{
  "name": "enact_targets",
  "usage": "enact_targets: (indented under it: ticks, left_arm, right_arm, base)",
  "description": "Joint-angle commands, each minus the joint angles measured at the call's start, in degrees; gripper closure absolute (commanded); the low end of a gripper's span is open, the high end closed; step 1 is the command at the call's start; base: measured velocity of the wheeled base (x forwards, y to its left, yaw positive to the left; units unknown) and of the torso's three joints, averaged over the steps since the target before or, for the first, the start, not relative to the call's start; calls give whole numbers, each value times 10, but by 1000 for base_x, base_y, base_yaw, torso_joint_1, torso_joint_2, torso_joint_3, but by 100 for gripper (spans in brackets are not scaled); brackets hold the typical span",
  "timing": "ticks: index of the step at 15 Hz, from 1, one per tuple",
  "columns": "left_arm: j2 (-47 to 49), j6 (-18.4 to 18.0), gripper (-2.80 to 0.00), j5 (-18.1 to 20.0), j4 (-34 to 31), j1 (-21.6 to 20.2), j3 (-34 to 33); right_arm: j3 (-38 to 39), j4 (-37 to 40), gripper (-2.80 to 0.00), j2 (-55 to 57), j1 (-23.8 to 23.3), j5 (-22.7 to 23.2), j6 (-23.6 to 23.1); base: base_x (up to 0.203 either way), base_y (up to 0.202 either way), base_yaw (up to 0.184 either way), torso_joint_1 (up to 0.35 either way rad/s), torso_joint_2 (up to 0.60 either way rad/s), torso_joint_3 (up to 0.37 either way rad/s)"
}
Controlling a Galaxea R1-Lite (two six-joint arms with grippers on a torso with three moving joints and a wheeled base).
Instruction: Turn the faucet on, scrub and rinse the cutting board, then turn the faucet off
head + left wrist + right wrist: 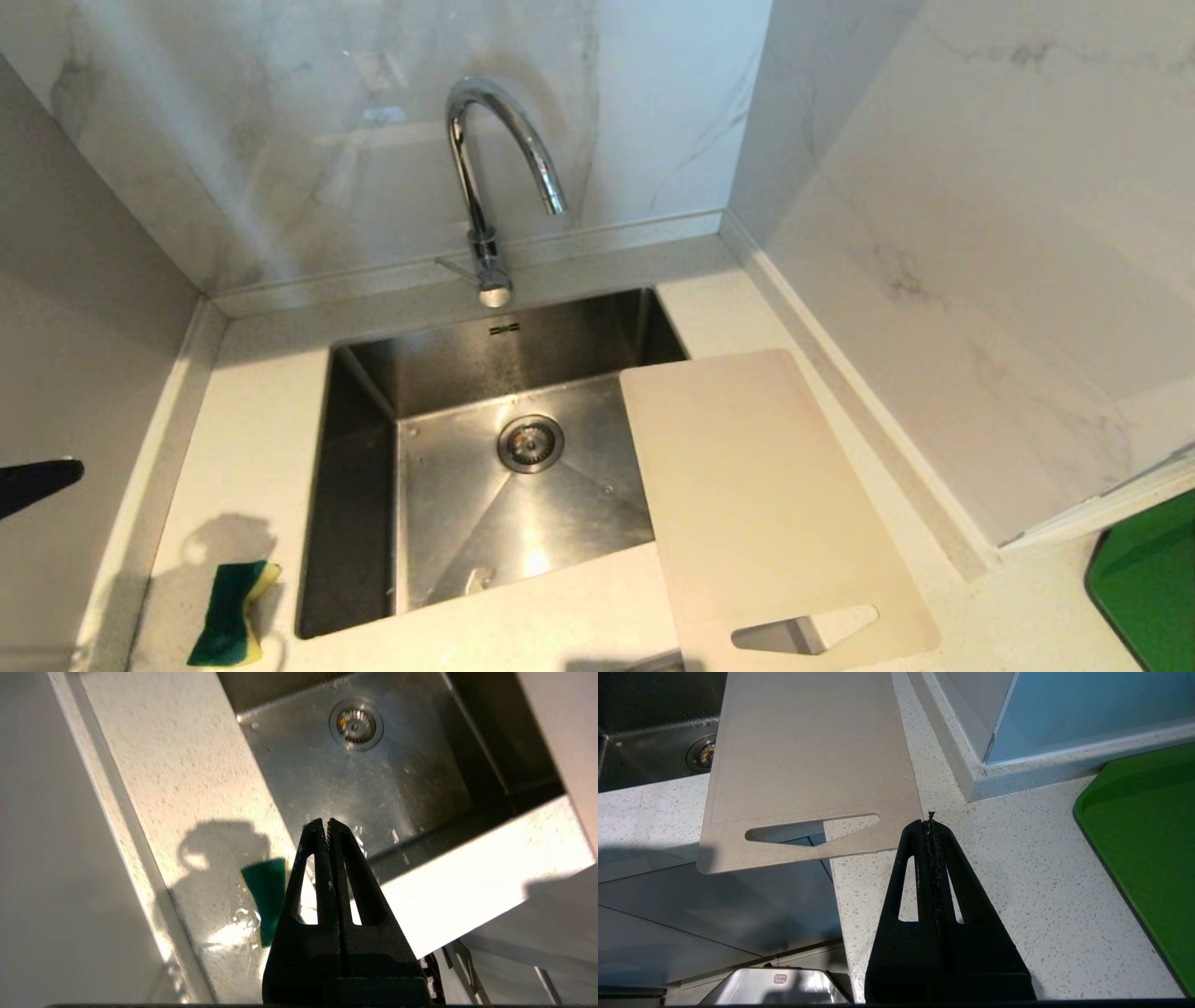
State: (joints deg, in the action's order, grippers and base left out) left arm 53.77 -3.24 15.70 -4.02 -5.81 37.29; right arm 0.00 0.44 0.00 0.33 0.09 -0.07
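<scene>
The chrome faucet (476, 177) stands behind the sink, its thin side lever (456, 267) pointing left, and no water shows at the spout. The cream cutting board (756, 485) lies flat on the counter to the right, overlapping the sink's right rim. Its handle-slot end (810, 828) overhangs the counter's front edge. My left gripper (325, 822) is shut and empty, hovering above the counter left of the sink; only its dark tip (75, 469) shows in the head view. My right gripper (930, 823) is shut and empty, just off the board's near right corner.
A green-and-yellow sponge (229, 611) lies on the wet counter left of the steel sink (448, 523), partly hidden behind my left fingers (266, 886). A bright green flat object (1153, 588) sits at far right. Marble walls enclose the back and right side.
</scene>
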Motion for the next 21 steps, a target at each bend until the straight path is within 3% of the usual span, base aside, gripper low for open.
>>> enact_targets:
  ticks: [1, 12, 15, 21]
  left_arm:
    - [-7, 0, 0, 1, 42, -2, -62]
    - [-93, 0, 0, 14, 50, -10, -218]
    - [-110, 0, 0, 8, 50, -14, -232]
    - [-135, -35, 0, -65, 50, -14, -256]
  right_arm:
    - [0, 0, 0, 0, 0, 0, 0]
    - [1, 0, 0, 0, 0, 0, 0]
    - [1, 0, 0, 0, 0, 0, 0]
    - [1, 0, 0, 0, 0, 0, 0]
  base:
    - [0, 0, 0, 0, 0, 0]
    - [0, 0, 0, 0, 0, 0]
    - [0, 0, 0, 0, 0, 0]
    - [0, 0, 0, 0, 0, 0]
